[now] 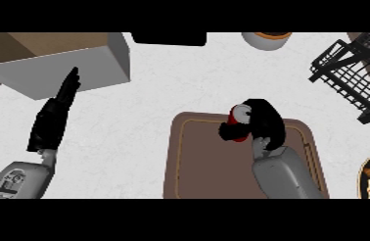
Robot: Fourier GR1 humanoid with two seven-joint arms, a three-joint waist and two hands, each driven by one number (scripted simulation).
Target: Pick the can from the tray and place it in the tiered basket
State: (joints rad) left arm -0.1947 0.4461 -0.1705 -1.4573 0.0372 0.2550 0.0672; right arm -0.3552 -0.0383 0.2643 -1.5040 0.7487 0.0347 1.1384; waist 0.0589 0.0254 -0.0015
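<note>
One hand, the right hand [260, 118], grasps the can [235, 116] at the tray's [209, 166] far edge and should lift it upright, clearing the rim, toward the tiered basket [343, 71].

Brown tray [209, 166]: on the white counter [155, 100], low centre.
Red can [236, 115]: at the tray's far edge, tilted, pale end showing.
Right hand [262, 119]: over the tray's far edge, fingers curled round the can and hiding most of it.
Left hand [55, 116]: well left of the tray, fingers straight, pointing away.
Cardboard box [69, 59]: far left beyond the tray.
Black wire tiered basket [345, 73]: beyond the tray's right corner.
Grey pot with orange rim [266, 39]: beyond the tray, at the counter's far edge.
</note>
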